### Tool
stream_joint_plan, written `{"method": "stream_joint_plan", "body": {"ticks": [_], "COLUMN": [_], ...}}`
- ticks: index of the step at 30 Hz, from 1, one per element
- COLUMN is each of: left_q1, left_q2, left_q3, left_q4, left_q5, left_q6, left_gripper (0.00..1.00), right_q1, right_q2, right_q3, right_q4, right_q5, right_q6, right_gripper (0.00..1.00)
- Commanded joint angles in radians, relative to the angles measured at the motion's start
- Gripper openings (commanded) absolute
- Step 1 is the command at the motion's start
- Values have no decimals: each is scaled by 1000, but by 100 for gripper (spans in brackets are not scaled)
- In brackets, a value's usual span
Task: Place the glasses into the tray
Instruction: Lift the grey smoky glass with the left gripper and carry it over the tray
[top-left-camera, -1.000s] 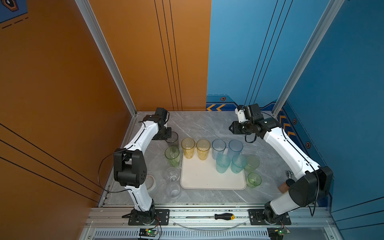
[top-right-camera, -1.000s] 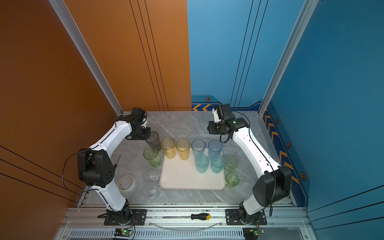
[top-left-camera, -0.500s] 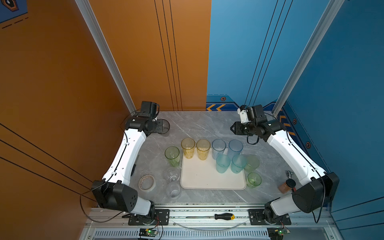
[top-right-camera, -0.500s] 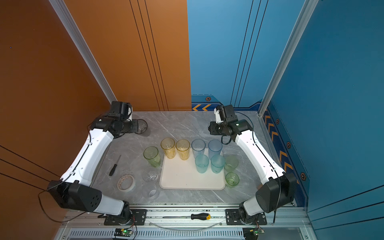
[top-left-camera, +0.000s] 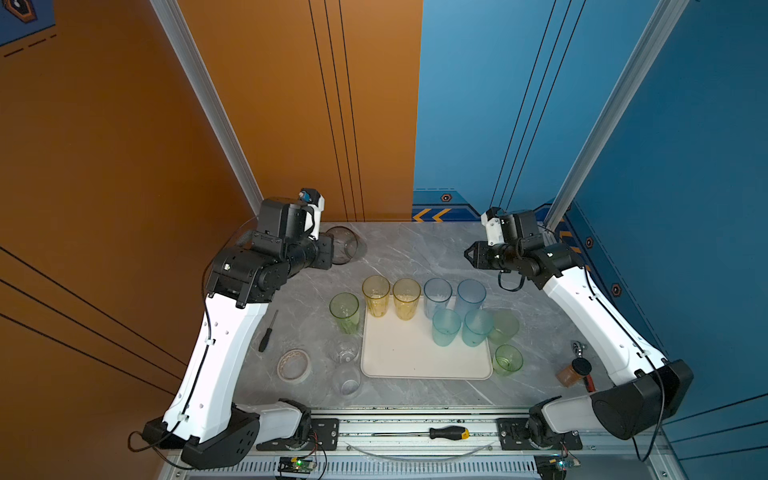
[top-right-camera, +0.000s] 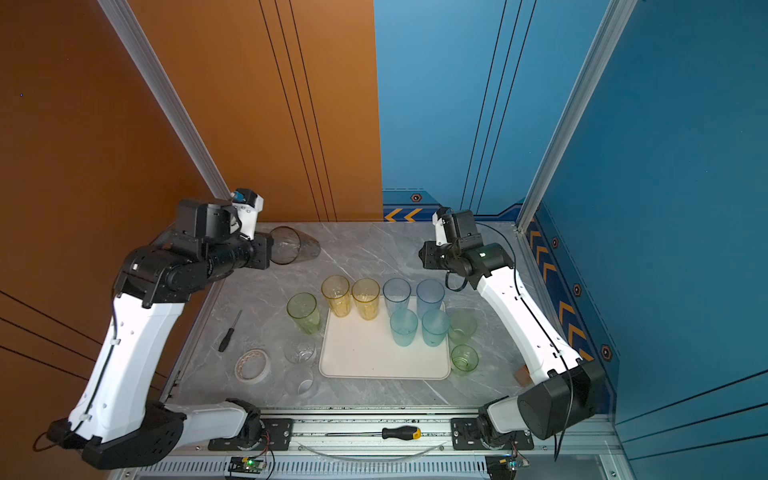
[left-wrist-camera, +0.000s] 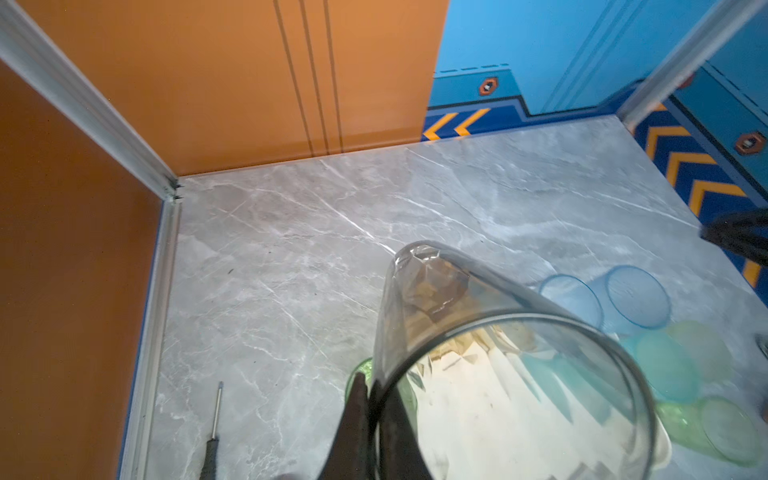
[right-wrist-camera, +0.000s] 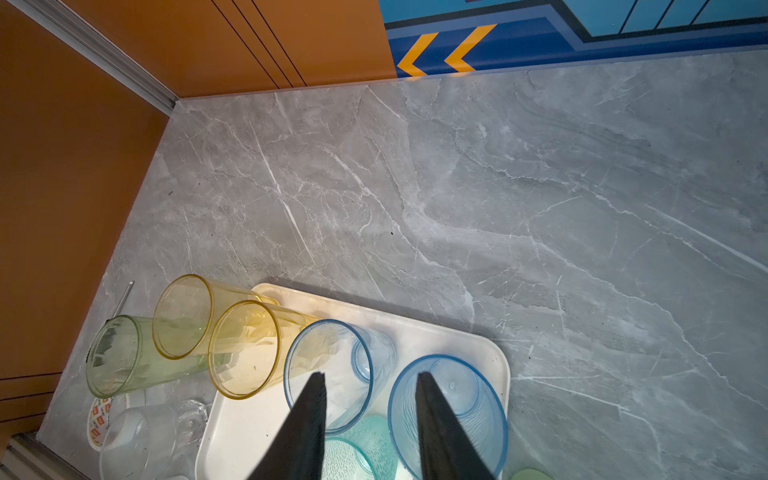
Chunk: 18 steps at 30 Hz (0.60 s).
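Twelve translucent tumblers, counted in both top views: two yellow tumblers (top-left-camera: 376, 296), two blue tumblers (top-left-camera: 437, 294), two teal tumblers (top-left-camera: 446, 328), three green tumblers (top-left-camera: 345, 312), two clear tumblers (top-left-camera: 345, 352), one smoky grey tumbler (top-left-camera: 341, 248). Blue and teal stand in the cream-white rectangular tray (top-left-camera: 399, 361); green and clear stand beside it. The left wrist view shows the left gripper (left-wrist-camera: 371, 384) pinching the grey tumbler's rim, the tumbler tilted beyond the tray's far corner. Right wrist view: right gripper (right-wrist-camera: 370, 376) spread, empty, above the blue pair; red print on the white tape roll (right-wrist-camera: 99, 415), unreadable.
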Motion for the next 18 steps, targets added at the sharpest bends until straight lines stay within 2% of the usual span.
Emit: {"method": "stream_joint_plan", "body": {"ticks": [1,9,15,18], "left_q1": [-105,-371,-436,-446], "left_q2": [4,65,166,204], "left_q3": [6,-105,-191,-239], "left_q4": [-83,-117,-104,-38], "left_q5": [30,-36,-25,-8], "left_q6": [20,9,-36,-45], "left_gripper": [8,7,6,6], "right_q1": [-1,2,13,19], "right_q2": [-19,-31,-20,-9], "right_q3": [-19,-24,-30,-30], "right_q4": [19,29,32,38], "right_q5": [10,4,-3,-2], "right_q6": [23,40,49,50], "right_gripper": [35,35,35,35]}}
